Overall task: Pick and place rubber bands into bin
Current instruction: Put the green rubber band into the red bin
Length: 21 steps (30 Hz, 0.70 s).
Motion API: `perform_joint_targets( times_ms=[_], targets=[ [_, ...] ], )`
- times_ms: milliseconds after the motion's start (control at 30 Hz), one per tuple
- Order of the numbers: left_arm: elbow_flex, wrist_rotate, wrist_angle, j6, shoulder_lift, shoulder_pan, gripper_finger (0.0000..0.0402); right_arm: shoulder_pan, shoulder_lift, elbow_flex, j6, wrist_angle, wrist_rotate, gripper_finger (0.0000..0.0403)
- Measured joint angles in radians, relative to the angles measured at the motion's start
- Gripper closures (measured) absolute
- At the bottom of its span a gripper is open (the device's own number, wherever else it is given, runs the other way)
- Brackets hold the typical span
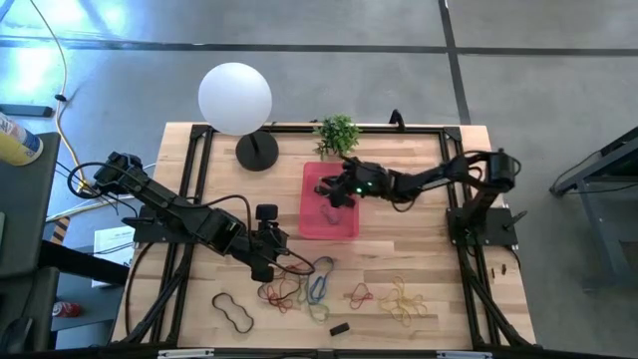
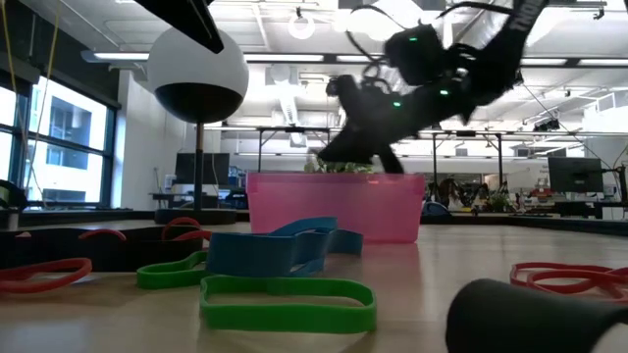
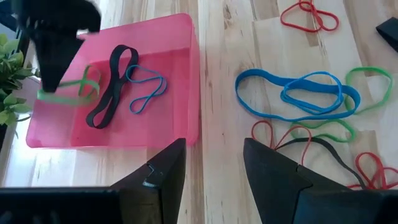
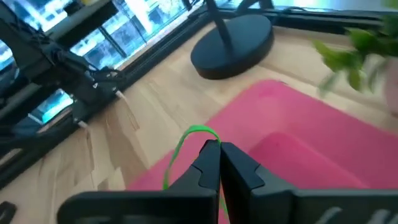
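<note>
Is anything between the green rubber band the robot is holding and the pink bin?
No. The right gripper holds the green rubber band right over the bin. Nothing visible blocks it; only a black band and a blue band lie inside.

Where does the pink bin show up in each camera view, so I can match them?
High view: the pink bin sits mid-table, below the plant.
Low view: the bin is centred, behind the blue bands.
Left wrist view: it fills the upper left.
Right wrist view: it spreads under the right gripper, shut on a green band.
Shared landmark: the plant.
</note>
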Motion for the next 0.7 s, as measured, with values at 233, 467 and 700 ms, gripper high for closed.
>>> perform_joint_targets(
  times_ms=[233,467,700],
  targets=[
    [0.0,0.022,-0.002,-0.018,0.0,0.0,0.0252,-0.03,0.044,0.21,-0.101,-0.366,-0.008,0.0403],
    [0.0,0.023,0.0,-0.025,0.0,0.0,0.0252,-0.061,0.046,0.277,-0.099,-0.463,0.0,0.0403],
    [0.0,0.013,0.0,-0.024,0.0,0.0,0.0252,-0.066,0.046,0.279,-0.105,-0.482,-0.026,0.0372]
  ],
)
